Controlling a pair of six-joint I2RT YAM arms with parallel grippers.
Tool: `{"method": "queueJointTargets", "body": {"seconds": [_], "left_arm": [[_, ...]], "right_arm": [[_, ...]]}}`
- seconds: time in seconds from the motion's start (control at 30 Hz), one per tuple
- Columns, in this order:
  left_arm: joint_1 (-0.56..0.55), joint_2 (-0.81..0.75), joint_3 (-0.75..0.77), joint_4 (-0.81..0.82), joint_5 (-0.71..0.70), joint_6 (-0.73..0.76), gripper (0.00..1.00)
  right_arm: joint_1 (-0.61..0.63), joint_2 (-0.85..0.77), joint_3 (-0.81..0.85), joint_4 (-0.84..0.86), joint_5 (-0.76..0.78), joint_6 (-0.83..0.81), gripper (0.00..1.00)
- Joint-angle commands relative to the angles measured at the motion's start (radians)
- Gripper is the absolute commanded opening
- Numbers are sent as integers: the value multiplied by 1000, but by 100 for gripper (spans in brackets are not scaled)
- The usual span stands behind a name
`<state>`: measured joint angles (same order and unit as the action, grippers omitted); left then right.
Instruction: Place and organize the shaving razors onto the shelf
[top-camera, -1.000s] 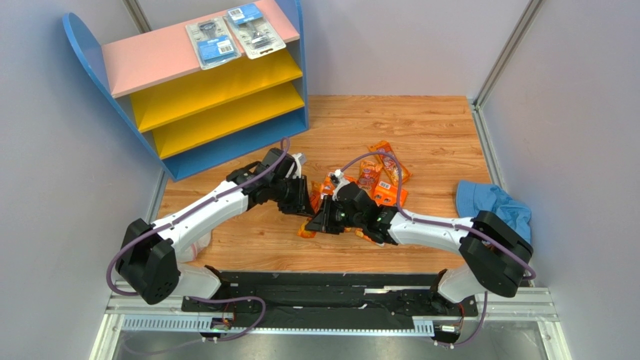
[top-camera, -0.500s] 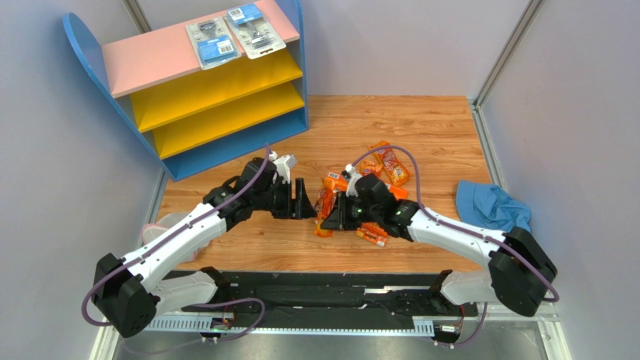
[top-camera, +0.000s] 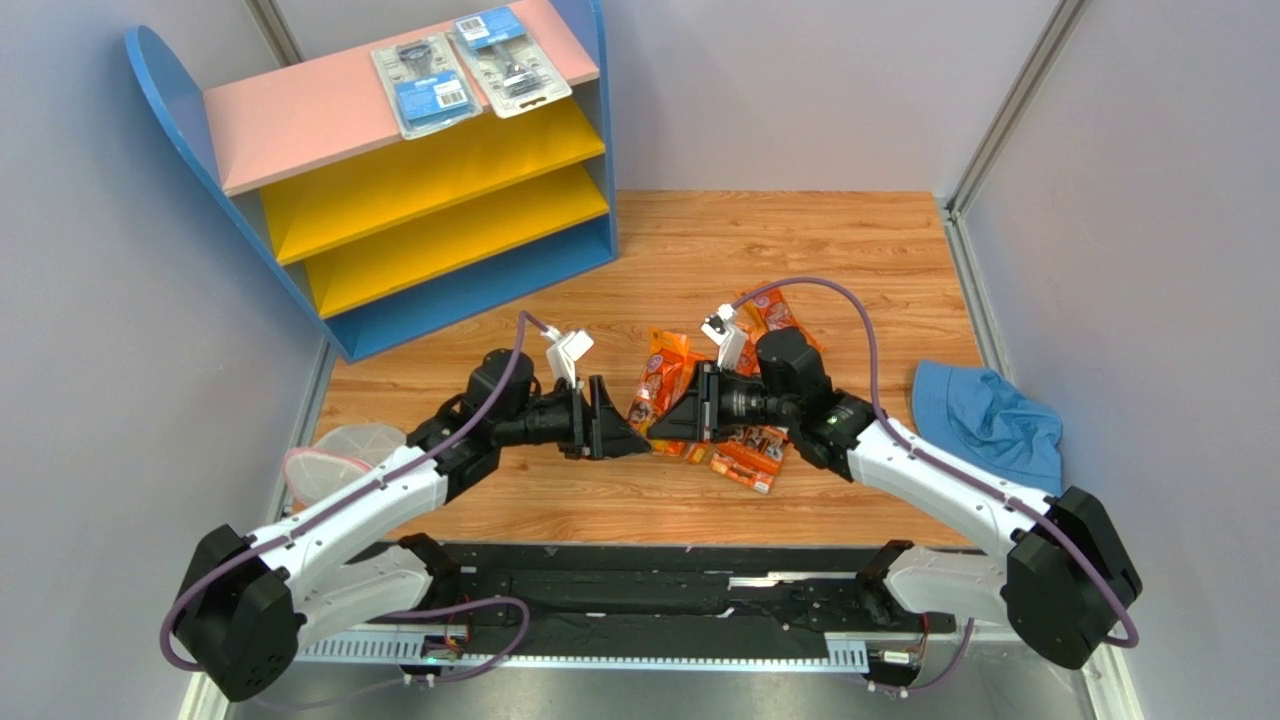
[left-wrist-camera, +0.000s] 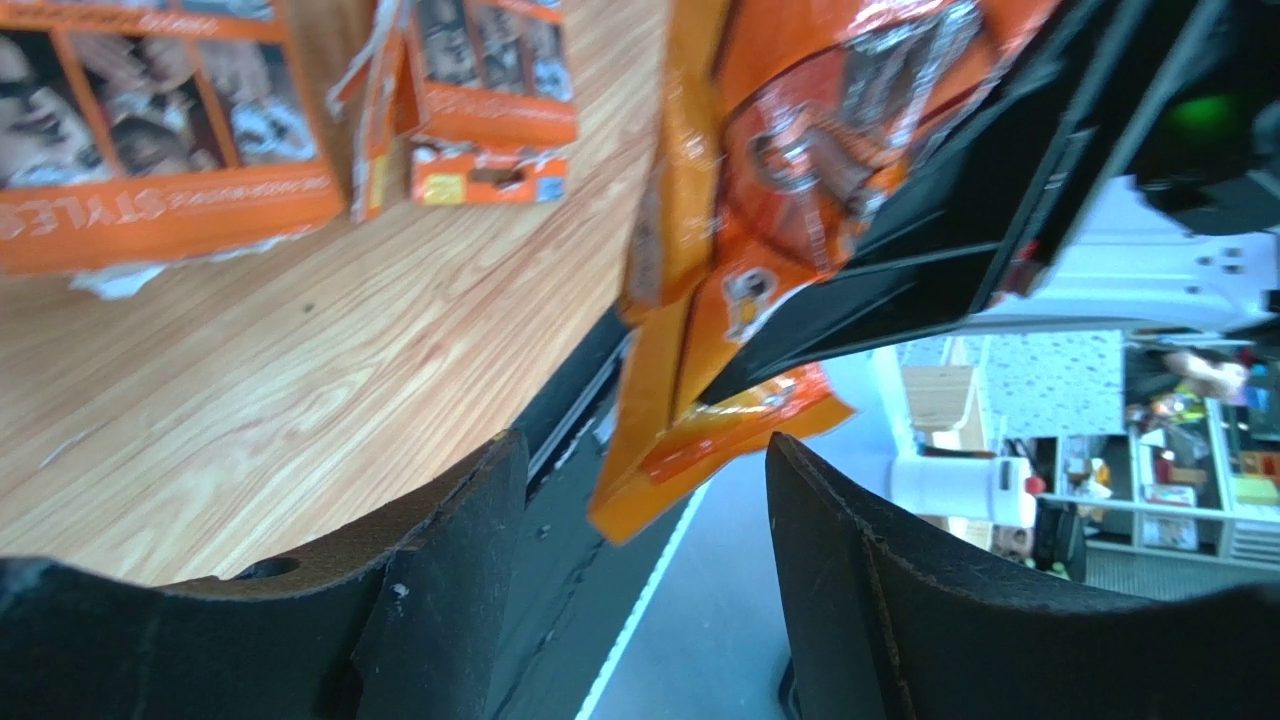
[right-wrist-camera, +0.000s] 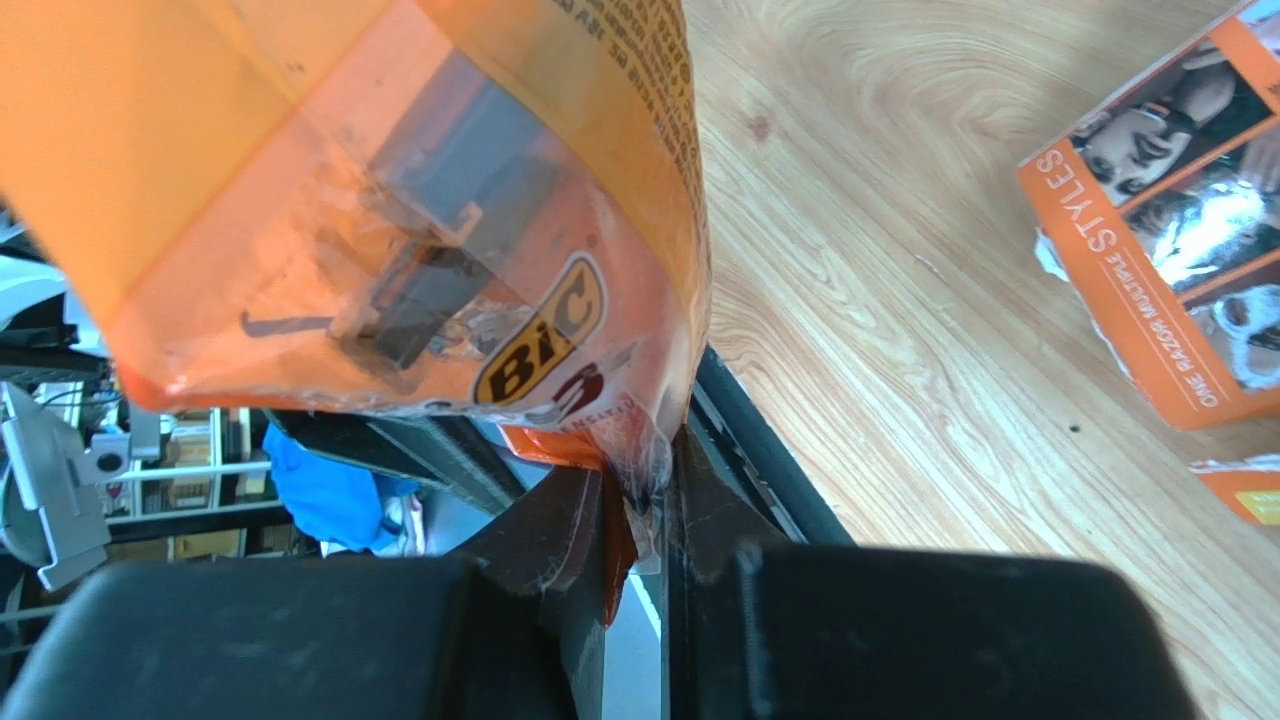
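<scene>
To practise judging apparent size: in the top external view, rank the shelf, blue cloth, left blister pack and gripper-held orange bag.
shelf
blue cloth
left blister pack and orange bag: unsure; the pack lies higher, nearer the camera.

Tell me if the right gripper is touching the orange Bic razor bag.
Touching. The right wrist view shows the right gripper shut on the lower edge of the orange Bic razor bag.

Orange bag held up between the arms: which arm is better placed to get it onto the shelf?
Probably left. The right gripper is shut on the orange bag, but the shelf stands far left, on the side of the left gripper, which is open and facing the bag.
</scene>
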<state>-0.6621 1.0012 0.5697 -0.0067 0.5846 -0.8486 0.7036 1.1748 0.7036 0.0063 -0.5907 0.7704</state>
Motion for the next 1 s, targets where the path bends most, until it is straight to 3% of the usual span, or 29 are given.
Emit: {"method": "queueJointTargets", "body": {"seconds": [0.0,0.27,0.6,0.8,0.87,0.97], "left_arm": [[-5,-19,-8,185,47,-63,68],[-5,17,-71,336,89,-145,47],[-5,-7,-85,318,98,-130,43],[-7,-3,-108,344,118,-142,19],[-5,-7,-111,340,118,-141,4],[-5,-13,-114,330,116,-139,0]], "right_arm": [[-3,-10,-7,93,-66,20,3],[-3,-12,-26,124,-52,46,3],[-1,22,13,126,-31,49,4],[-4,46,46,121,-31,47,5],[-4,51,53,121,-32,46,8],[-4,63,63,120,-34,41,15]]}}
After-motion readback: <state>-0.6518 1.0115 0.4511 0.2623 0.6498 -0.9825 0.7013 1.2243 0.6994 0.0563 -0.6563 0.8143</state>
